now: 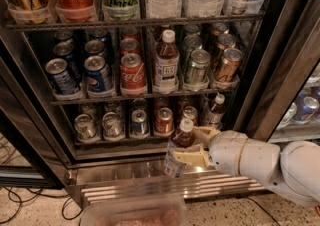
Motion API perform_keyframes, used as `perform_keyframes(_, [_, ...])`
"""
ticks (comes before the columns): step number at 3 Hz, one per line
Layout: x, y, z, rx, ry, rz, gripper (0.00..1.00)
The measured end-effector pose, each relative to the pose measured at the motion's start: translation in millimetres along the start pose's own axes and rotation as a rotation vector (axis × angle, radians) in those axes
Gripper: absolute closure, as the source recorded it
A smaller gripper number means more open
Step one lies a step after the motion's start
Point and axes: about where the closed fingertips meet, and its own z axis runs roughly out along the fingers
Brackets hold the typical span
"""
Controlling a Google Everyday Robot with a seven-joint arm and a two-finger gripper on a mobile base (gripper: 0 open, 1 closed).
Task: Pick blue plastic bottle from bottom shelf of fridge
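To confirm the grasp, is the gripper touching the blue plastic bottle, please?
Touching: the camera view shows the gripper, in front of the fridge, clamped around the blue plastic bottle.

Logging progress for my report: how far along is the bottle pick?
Done: the tool grips the small bottle, which is already off the bottom shelf. In hand: it hangs tilted before the steel base. Left: carry it clear of the fridge.
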Motion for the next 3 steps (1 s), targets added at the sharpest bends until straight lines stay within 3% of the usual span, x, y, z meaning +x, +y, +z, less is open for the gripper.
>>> perform_keyframes(1, [-7.6, 41.6, 11.7, -0.138, -0.029, 0.039, 1.0])
perform_keyframes(2, [-15.7, 70.1, 22.7, -0.24, -0.057, 0.061, 1.0])
perform_keyframes(3, [-19.3, 84.2, 31.7, -0.28, -0.058, 0.078, 1.0])
